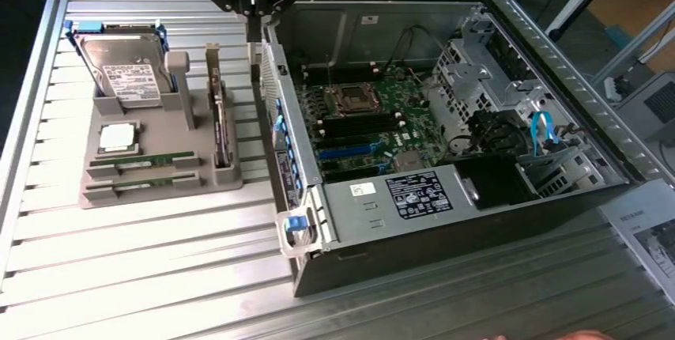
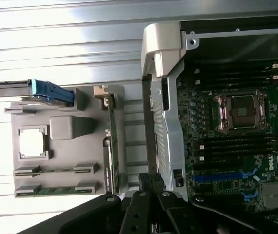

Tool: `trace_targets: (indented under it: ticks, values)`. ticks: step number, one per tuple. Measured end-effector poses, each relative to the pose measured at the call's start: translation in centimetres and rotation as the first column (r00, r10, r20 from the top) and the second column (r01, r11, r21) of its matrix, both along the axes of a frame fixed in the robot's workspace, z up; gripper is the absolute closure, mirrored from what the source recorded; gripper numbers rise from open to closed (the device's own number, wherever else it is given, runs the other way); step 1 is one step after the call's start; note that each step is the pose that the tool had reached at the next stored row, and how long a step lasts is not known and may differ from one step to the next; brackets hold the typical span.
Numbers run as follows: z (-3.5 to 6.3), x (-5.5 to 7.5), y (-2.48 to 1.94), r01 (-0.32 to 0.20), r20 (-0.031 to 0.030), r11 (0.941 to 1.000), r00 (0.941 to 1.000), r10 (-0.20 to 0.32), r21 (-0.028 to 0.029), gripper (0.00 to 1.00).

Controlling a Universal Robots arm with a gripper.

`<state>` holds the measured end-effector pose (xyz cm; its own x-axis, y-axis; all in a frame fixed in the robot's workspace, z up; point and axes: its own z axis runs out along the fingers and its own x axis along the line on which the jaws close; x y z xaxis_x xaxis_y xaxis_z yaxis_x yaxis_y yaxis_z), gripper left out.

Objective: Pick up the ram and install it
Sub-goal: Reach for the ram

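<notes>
One slatted metal table [image 1: 137,269] carries an open PC case [image 1: 443,292] on the exterior view's right and a grey parts tray [image 1: 142,130] on its left. Arm's gripper [image 1: 253,33] [image 2: 151,181] hangs over the far end of the case's tray-side wall, fingers pressed together, gripping nothing. Both sticks stand on edge in the tray's near slots: far ram [image 1: 142,160], near ram [image 1: 139,185].

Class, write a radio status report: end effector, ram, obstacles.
End effector above the computer case wall. Ram sticks seated in grey tray, untouched. Upright card stands beside them.
</notes>
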<state>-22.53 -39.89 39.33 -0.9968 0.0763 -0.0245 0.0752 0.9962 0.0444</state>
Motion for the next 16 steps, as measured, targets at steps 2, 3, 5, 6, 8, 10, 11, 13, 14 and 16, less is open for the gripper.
trace_targets:
  ticks: [2,3,5,6,8,10,11,13,14,16]
  values:
    - [0.0,-0.4,0.0,0.0,0.0,1.0,1.0,0.0,-0.0001,0.9]
    - [0.01,-0.6,0.0,0.0,-0.0001,1.0,1.0,0.0,-0.0001,0.9]
    - [0.0,-1.2,0.0,0.0,-0.0001,1.0,1.0,0.0,-0.0001,0.9]
    - [0.0,-1.4,0.0,0.0,-0.0001,1.0,1.0,0.0,-0.0001,0.9]
    - [0.0,-1.9,0.0,0.0,0.0,1.0,1.0,0.0,-0.0001,0.9]
    - [0.0,-2.4,0.0,0.0,-0.0001,1.0,1.0,0.0,0.0,0.9]
    - [0.0,-2.6,0.0,0.0,0.0,1.0,1.0,0.0,0.0,0.9]
    - [0.0,-3.0,0.0,0.0,-0.0001,1.0,1.0,0.0,-0.0001,0.9]
    - [0.0,-3.3,0.0,0.0,-0.0001,1.0,1.0,0.0,-0.0001,0.9]
    - [0.0,-3.8,0.0,0.0,0.0,1.0,1.0,0.0,-0.0001,0.9]
